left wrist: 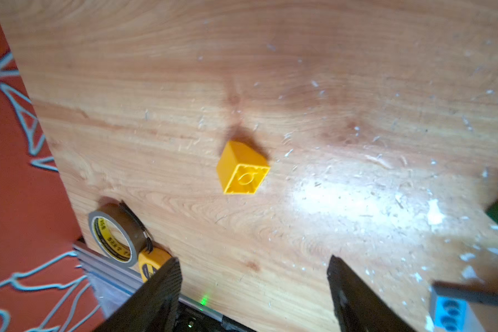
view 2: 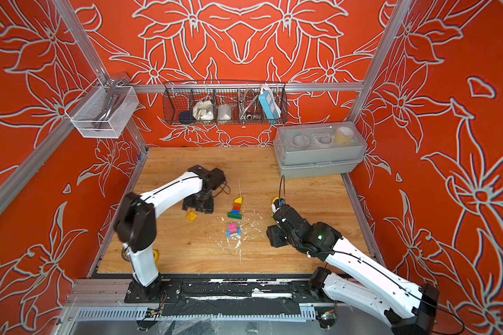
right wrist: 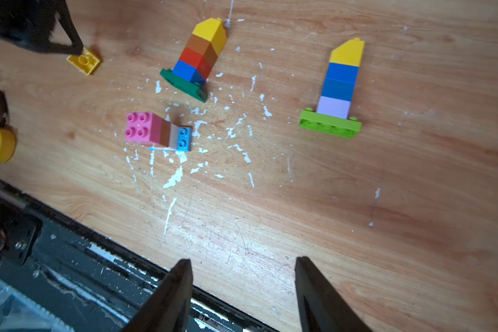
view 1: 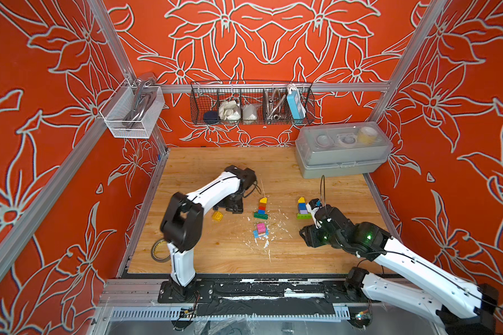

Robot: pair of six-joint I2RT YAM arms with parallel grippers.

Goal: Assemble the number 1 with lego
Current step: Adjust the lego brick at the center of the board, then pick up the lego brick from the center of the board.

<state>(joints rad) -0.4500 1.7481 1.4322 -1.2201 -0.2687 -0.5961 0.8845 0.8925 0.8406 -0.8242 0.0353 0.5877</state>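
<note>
Yellow square lego brick (left wrist: 242, 169) loose on the wooden bench (left wrist: 328, 86).
We see left pincer (left wrist: 253, 258) and right pincer (right wrist: 242, 259) apart, empty.

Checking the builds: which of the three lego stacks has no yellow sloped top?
The pink-topped stack on the light blue plate; the green-plate stack and the lime-plate stack each carry one.

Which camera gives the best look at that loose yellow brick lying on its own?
The left wrist view: the yellow brick sits close and central, its hollow underside showing. Both top views show it tiny; the right wrist view shows it smaller and farther off.
</note>
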